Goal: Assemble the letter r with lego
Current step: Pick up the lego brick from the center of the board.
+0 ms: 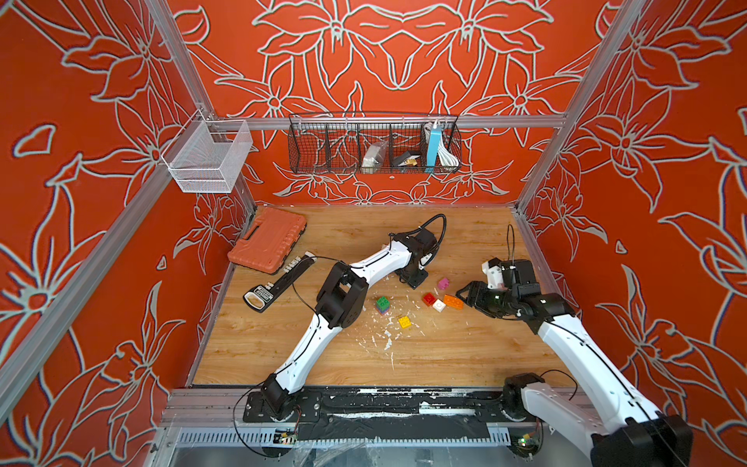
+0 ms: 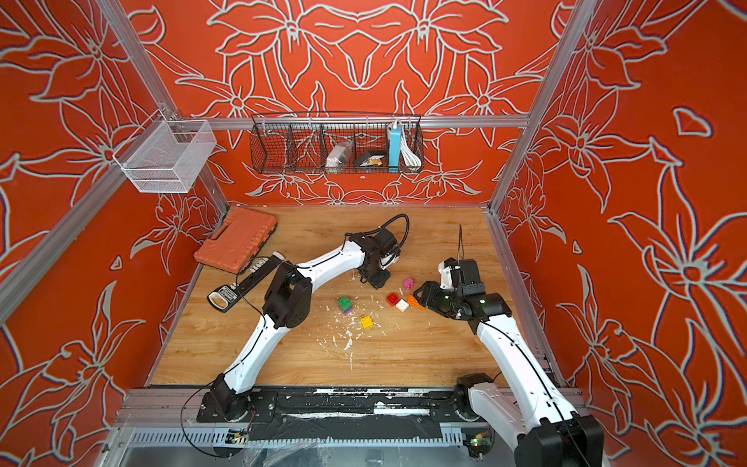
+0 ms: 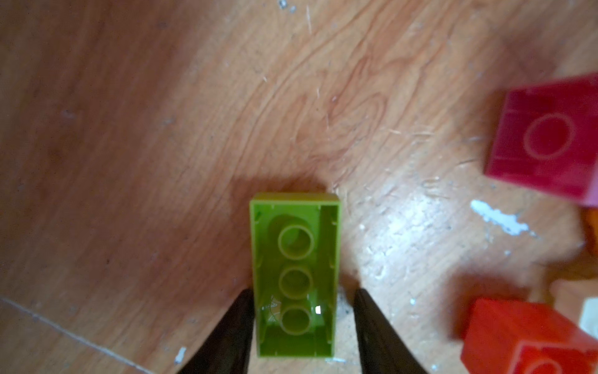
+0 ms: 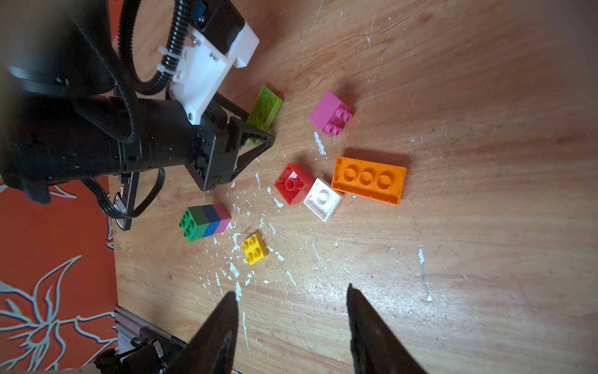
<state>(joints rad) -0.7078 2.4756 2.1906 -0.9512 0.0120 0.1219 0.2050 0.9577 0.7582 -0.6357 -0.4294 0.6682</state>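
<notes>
Lime brick (image 3: 295, 246) lies underside-up between your left gripper (image 3: 302, 289) fingers, unclamped; your right gripper (image 4: 291, 289) fingers stand apart

No text could be read; the white label (image 1: 263, 293) on the black power strip (image 1: 294, 271) was too small to read.

This is a robotics lab test cell. A wooden tabletop (image 1: 323, 356) is boxed in by an aluminium extrusion frame (image 1: 509, 121) and orange floral-print walls (image 1: 81, 170). The left arm (image 1: 307, 343) and right arm (image 1: 586, 351), both white and black, are mounted on a black base rail (image 1: 384, 404) above a slotted cable duct (image 1: 364, 438). A black wire basket (image 1: 311, 161) and a white mesh basket (image 1: 202, 170) hang from the frame.
</notes>
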